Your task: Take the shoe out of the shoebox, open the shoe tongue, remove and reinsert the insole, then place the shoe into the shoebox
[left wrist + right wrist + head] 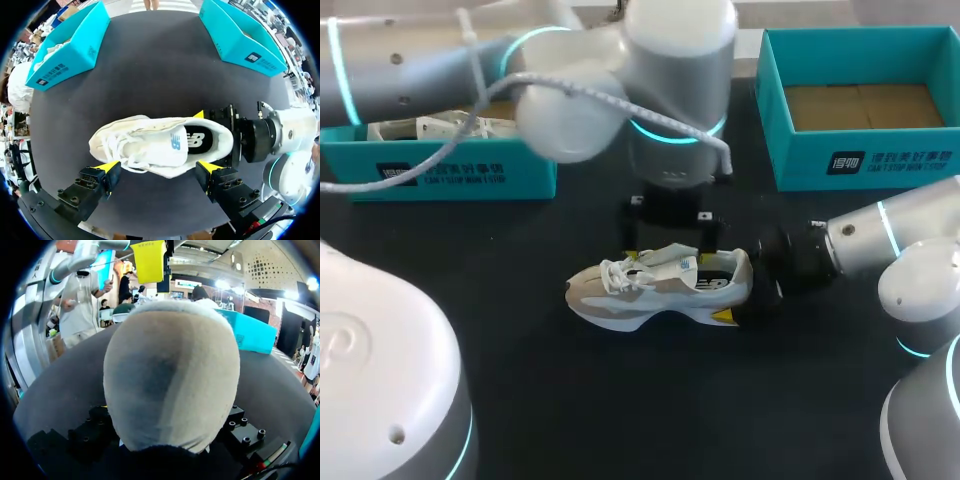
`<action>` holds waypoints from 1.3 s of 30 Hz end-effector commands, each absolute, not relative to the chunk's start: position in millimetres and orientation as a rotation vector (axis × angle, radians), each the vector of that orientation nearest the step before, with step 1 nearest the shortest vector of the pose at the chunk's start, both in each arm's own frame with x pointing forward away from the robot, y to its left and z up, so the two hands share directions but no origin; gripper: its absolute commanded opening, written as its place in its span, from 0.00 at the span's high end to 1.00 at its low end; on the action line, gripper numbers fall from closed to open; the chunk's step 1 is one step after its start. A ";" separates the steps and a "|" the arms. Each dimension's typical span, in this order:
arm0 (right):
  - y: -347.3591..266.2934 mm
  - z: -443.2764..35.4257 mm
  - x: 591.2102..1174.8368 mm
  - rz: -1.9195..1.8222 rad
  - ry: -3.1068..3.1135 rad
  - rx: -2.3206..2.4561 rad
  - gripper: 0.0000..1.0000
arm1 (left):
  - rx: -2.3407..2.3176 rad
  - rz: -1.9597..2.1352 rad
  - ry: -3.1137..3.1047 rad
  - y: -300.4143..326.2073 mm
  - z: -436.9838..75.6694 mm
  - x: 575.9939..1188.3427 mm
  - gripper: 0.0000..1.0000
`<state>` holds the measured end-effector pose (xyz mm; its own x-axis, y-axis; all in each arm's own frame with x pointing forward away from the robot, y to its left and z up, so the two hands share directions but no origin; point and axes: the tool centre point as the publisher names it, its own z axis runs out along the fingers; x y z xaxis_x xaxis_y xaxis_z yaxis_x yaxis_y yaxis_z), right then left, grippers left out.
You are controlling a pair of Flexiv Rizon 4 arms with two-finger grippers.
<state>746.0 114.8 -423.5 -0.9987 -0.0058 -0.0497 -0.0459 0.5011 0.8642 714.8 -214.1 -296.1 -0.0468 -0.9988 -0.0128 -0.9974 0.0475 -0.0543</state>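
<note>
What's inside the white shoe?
Inside the shoe, a black insole shows at the heel opening. The tongue lies over the front, so the toe end inside is hidden.

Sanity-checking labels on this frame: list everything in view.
shoe: 1, white and grey, on its sole mid-table, laces loose.
left shoebox: 1, teal, far left of the table, holds white items.
right shoebox: 1, teal, far right, only its brown floor shows.
table: 1, black, under everything.
left gripper: 1, yellow-tipped fingers open, above the shoe.
right gripper: 1, fingers shut on the shoe's heel.
</note>
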 end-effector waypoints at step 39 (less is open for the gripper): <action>118.9 -427.4 743.8 1.545 2.687 -0.045 1.00 | -2.082 0.246 1.925 -207.1 -357.0 730.8 0.00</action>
<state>746.0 114.8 -423.4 -0.9987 -0.0056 -0.0498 -0.0459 0.5011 0.8642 739.5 -207.4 -362.7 0.0455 -0.9483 -0.3141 -0.9976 -0.0265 -0.0646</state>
